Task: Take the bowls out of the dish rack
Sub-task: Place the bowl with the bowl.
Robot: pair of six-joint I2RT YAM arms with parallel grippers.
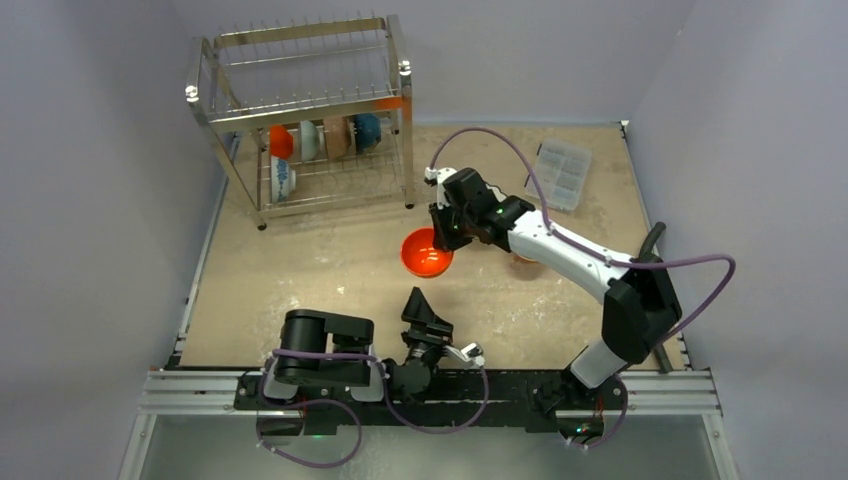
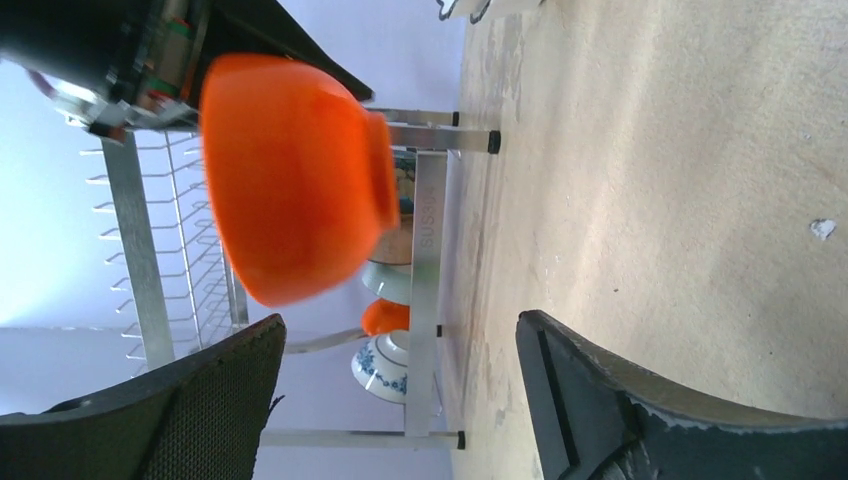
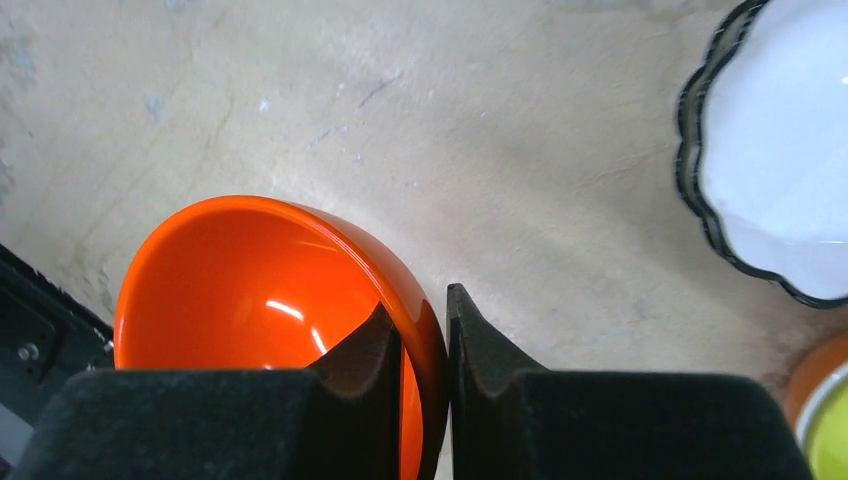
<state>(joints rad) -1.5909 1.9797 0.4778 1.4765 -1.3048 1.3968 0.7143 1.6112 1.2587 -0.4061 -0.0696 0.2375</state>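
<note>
The glossy orange round bowl (image 1: 425, 255) lies at the centre of the top view, below and right of the two-tier steel wire dish rack (image 1: 300, 110). Its mouth faces up and its foot down. Being round, it has no long axis across the sandy surface (image 1: 330, 270), and I cannot tell whether it touches. The right pincer (image 3: 420, 310) clamps its rim, one finger inside and one outside — likely to keep it upright. The left pincer (image 1: 425, 312) gapes, holding nothing, low in the frame.

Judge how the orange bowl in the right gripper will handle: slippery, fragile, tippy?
The orange bowl is glossy, so probably slick; the right gripper pinches only its rim, so it may swivel. It looks rigid, perhaps ceramic, and might chip if dropped. Its narrow foot under a round body could let it rock when set down.
</note>
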